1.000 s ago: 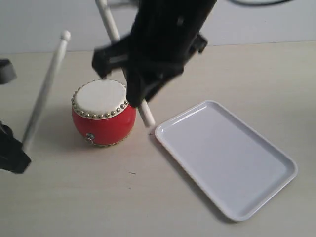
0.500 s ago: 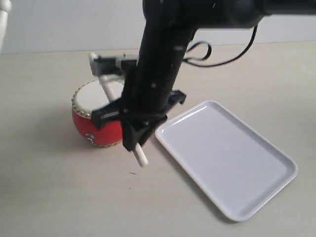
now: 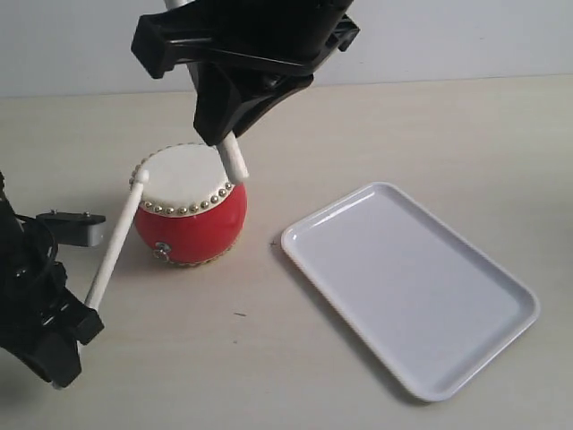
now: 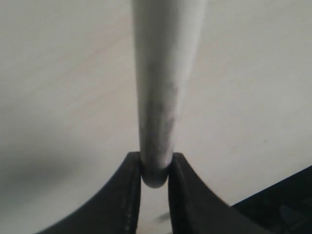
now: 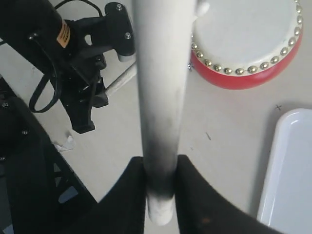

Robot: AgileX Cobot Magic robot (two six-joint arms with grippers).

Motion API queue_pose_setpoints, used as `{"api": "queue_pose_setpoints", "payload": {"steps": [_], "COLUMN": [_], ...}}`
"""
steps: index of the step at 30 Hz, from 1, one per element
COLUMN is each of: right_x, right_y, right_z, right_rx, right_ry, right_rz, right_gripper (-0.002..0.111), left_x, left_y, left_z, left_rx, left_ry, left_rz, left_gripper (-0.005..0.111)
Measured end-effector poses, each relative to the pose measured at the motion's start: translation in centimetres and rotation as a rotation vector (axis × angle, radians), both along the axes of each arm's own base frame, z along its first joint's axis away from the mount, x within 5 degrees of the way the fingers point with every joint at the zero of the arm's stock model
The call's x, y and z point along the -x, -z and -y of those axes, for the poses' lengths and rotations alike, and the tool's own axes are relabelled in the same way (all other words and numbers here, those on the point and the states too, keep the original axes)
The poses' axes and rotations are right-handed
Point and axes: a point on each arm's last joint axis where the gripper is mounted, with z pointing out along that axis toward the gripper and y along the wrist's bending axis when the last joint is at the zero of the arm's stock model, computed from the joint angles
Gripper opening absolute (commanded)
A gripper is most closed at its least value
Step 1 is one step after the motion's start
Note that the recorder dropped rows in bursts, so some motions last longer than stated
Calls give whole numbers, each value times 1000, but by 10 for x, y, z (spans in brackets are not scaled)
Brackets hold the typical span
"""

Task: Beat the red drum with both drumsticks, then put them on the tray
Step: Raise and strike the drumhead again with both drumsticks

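The red drum (image 3: 190, 215) stands left of centre, cream head up. My left gripper (image 3: 87, 309) is low at the front left, shut on one drumstick (image 3: 116, 237) that slants up until its tip rests on the drum's left rim. My right gripper (image 3: 226, 134) hangs over the drum's back, shut on the other drumstick (image 3: 235, 161), whose lower end hovers over the head's right edge. The white tray (image 3: 488, 336) lies to the right with nothing in it. The wrist views show the left drumstick (image 4: 163, 87) in the left gripper (image 4: 156, 170), and the right drumstick (image 5: 161, 97) in the right gripper (image 5: 160, 180), with the drum (image 5: 248, 39) beyond in the right view only.
The pale table (image 3: 269, 376) ends at a grey wall behind. The tray's near corner sits close to the drum's right side. In the right wrist view the left arm's black body (image 5: 78, 73) and cables fill the side away from the tray (image 5: 290, 170).
My right gripper has risen with its stick from low in front of the drum to above it. My left arm has swung down into view, bringing its stick's tip onto the drum's rim.
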Motion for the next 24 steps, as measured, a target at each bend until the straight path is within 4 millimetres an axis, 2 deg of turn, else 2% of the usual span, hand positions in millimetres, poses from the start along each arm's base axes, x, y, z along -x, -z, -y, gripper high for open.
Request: {"api": "queue_pose_setpoints", "payload": {"steps": [3, 7, 12, 15, 17, 20, 23, 24], "right_x": [-5, -17, -33, -35, -35, -35, -38, -38], "right_y": [9, 42, 128, 176, 196, 203, 173, 155], "right_z": [-3, -13, -28, -32, -34, -37, -40, -40], "right_rx": [29, 99, 258, 333, 354, 351, 287, 251], "right_ry": [0, -1, -4, -2, 2, 9, 9, 8], "right_rz": [-8, -63, -234, -346, -398, -422, -359, -321], "right_gripper": [0, 0, 0, 0, 0, 0, 0, 0], "left_x": [1, 11, 38, 59, 70, 80, 74, 69], "left_y": [-9, -52, -115, -144, -155, -163, -158, -153], "left_z": [2, 0, -19, -31, -35, -39, -37, -34], "left_rx": [31, 94, 126, 129, 138, 140, 133, 136], "left_ry": [-11, -19, -70, -97, -102, -100, -99, -93], "left_rz": [21, 174, 451, 602, 669, 714, 675, 642], "left_gripper": [0, 0, 0, 0, 0, 0, 0, 0]}}
